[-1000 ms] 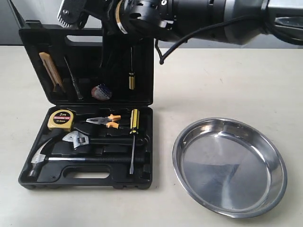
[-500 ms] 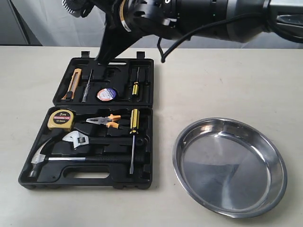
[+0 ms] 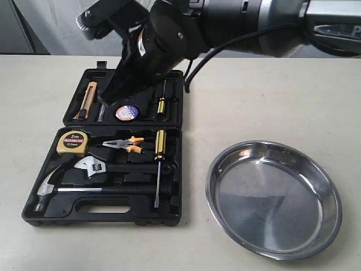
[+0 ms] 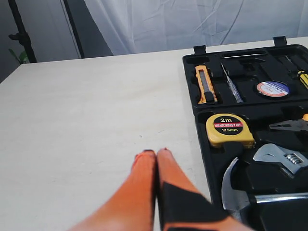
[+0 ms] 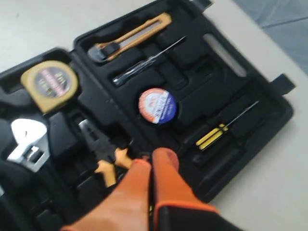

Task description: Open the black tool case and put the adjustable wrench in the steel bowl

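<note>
Pale beige tabletop (image 3: 271, 96), grey-white curtain (image 4: 192, 24) behind it, nothing fancy. The black tool case (image 3: 141, 214) lies open flat on it with the lid half folded away at the back, so step 1 of 2 looks done to us.

The adjustable wrench (image 3: 98, 167) is not out yet. It sits in its moulded recess in the near half, silver head toward the tape measure (image 3: 72, 143) side and black handle running toward the bowl. The pliers (image 3: 127, 145) sit just behind it and the hammer (image 3: 48, 189) just in front. We figure that recess is there to keep it from rattling, so it'll probably need a proper pinch on the handle to pop free.

The steel bowl (image 3: 271, 197) sits beside the case on the right, not touching it, with nothing in it. Makes sense as a drop spot, since it's a short carry.

The right arm (image 3: 225, 22) reaches across the middle and hangs over the lid half. Its wrist view shows the right gripper (image 5: 153, 159) above the pliers, its 2 orange fingers pressed together on nothing. We'd guess they have to spread before going down on the wrench.

The left gripper (image 4: 155, 153) is also pinched together and carrying nothing. It hovers over bare table just off the case's outer side, which reads as parked out of the way.
</note>
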